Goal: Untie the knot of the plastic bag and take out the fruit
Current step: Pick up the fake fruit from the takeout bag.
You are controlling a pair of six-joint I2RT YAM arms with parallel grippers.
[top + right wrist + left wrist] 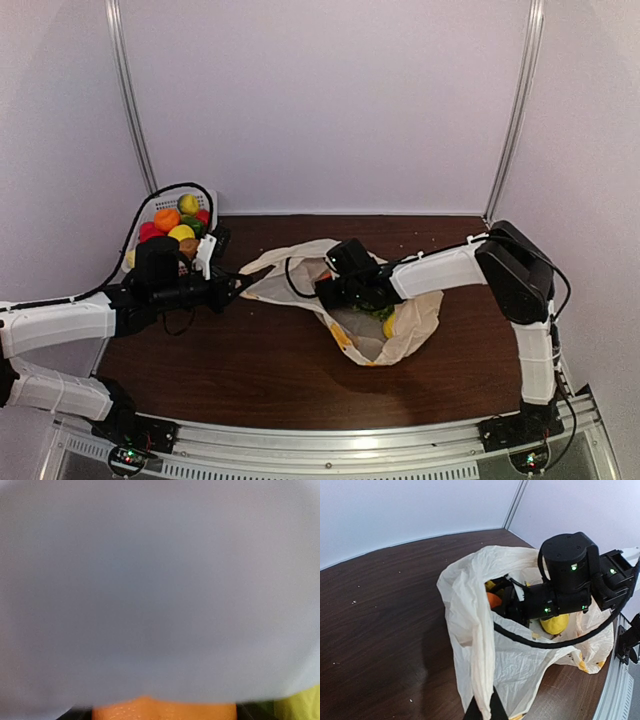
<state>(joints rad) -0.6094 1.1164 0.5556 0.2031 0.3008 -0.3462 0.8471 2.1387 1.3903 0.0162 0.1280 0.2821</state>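
Observation:
The cream plastic bag (405,330) lies open on the brown table, its mouth pulled to the left. My left gripper (238,287) is shut on a stretched strip of the bag's edge (487,680). My right gripper (325,293) reaches inside the bag, where its fingers sit against both sides of an orange fruit (165,711) (493,600). Blurred plastic fills most of the right wrist view. A yellow fruit (555,624) and something green (378,312) rest deeper in the bag. The knot is out of view.
A white slotted basket (143,215) holding several coloured fruits stands at the back left, just behind my left arm. The right arm's black cable (555,642) crosses the bag's mouth. White walls close the table on three sides.

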